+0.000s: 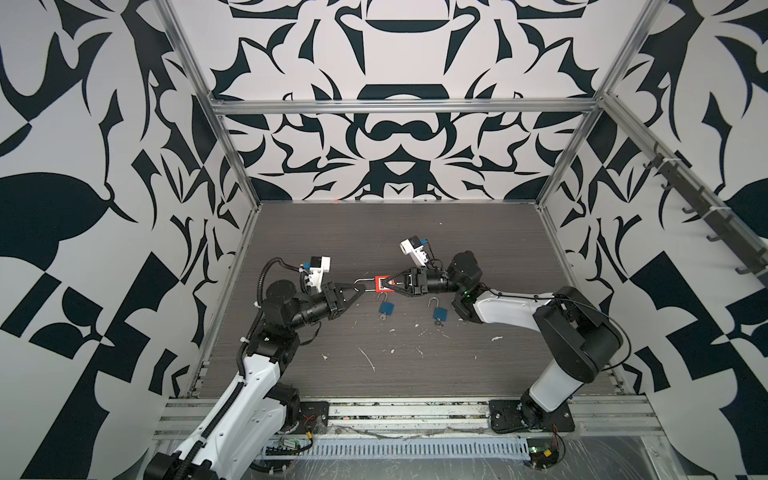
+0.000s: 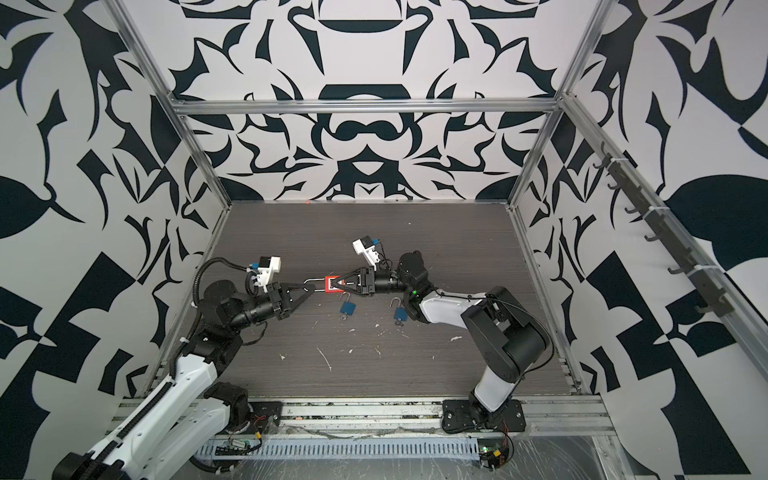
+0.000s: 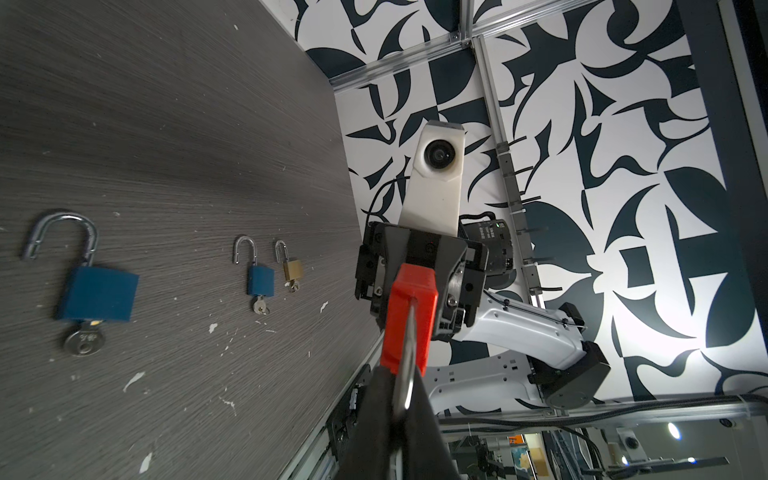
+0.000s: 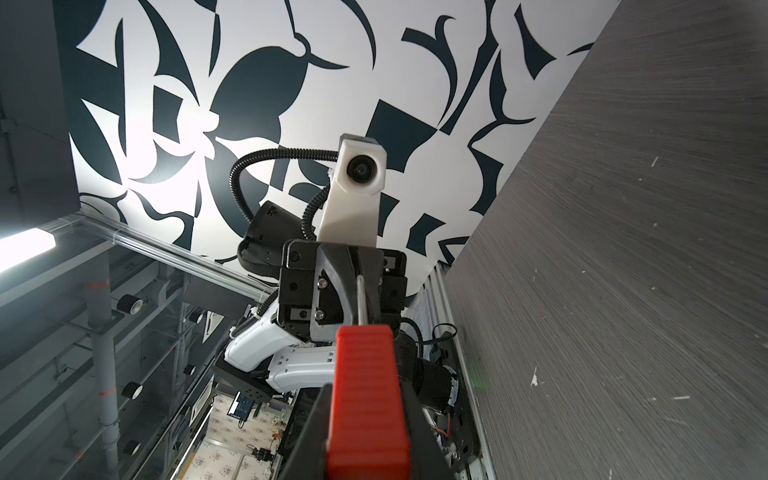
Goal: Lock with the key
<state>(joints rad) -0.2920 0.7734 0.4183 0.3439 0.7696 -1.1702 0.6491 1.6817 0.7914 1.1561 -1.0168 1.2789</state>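
The red plastic-bodied padlock (image 1: 377,287) is held in the air over the middle of the dark grey wood-grain surface (image 1: 374,232). It lies sideways between the two arms in both top views. Its silver metal shackle (image 1: 365,279) points toward the left arm, and the left pincer (image 1: 360,290) is clenched on that shackle. In the left wrist view the loop runs down between the black fingers (image 3: 374,415). The right pincer (image 1: 384,284) grasps the red body from the opposite side, with the ribbed red casing (image 4: 365,395) squeezed between its fingers. Whether a key sits in this padlock cannot be told.

On the surface just in front of it lies a blue padlock (image 1: 386,308), its shackle swung open and a silver key (image 3: 85,343) in its base. A second blue padlock (image 1: 441,312) lies to its right, near the right arm, also open and keyed. The left wrist view shows a small brass padlock (image 3: 293,269) just beside that one, open too. White flecks (image 1: 368,359) are scattered over the surface.
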